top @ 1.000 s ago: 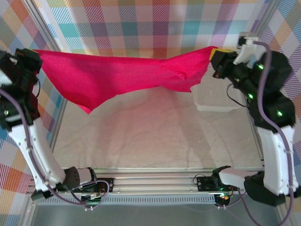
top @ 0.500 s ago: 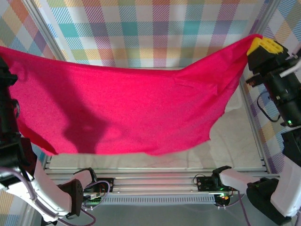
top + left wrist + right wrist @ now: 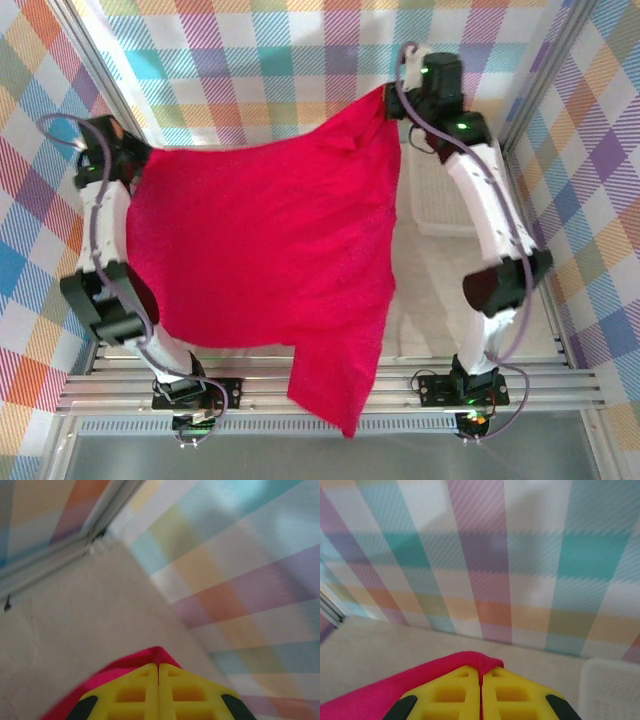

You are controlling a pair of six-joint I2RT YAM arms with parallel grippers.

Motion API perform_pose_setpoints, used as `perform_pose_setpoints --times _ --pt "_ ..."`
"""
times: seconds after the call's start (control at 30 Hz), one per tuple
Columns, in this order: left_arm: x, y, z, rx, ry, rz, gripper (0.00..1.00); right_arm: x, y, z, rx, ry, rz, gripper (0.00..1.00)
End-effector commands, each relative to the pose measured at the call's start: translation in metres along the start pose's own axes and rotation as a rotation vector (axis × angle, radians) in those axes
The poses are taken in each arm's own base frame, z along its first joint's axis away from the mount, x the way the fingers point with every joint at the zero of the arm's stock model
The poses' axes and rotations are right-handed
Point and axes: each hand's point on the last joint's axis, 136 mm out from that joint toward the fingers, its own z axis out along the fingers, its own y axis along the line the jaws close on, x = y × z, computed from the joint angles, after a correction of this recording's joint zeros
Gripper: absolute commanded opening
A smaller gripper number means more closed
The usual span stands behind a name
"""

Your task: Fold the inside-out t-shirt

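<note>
Arms swung closer together; t-shirt (image 3: 265, 250) hangs between pinching left hand (image 3: 159, 667), right hand (image 3: 481, 670).

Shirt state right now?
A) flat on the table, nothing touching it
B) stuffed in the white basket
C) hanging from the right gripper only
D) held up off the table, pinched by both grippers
D: the t-shirt hangs spread in the air between the two arms. Both the left gripper and the right gripper are shut, with red cloth pinched at their yellow fingertips.
</note>
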Motion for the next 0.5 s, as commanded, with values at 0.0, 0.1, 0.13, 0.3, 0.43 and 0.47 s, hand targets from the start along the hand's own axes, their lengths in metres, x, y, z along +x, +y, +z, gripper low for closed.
perform_pose_setpoints --times 0.0,0.1,0.13,0.3,0.43,0.47 --pt "0.006 -0.03 0.034 0.102 -0.054 0.037 0.0 0.008 -0.007 0.043 0.031 -0.014 0.045 0.0" --pt "0.031 -0.014 0.095 0.064 0.004 0.041 0.0 0.042 -0.02 0.102 0.075 0.048 0.062 0.0" --pt "0.038 -0.01 0.112 0.052 0.024 0.039 0.0 0.049 -0.023 0.115 0.081 0.059 0.067 0.0" --pt "0.063 0.01 0.183 0.005 0.122 0.001 0.0 0.092 -0.042 0.178 0.117 0.088 0.101 0.0" --pt "0.069 0.017 0.213 -0.026 0.158 -0.013 0.0 0.108 -0.051 0.204 0.112 0.041 0.136 0.0" --pt "0.069 0.018 0.219 -0.037 0.166 -0.015 0.0 0.109 -0.052 0.21 0.108 0.017 0.142 0.0"
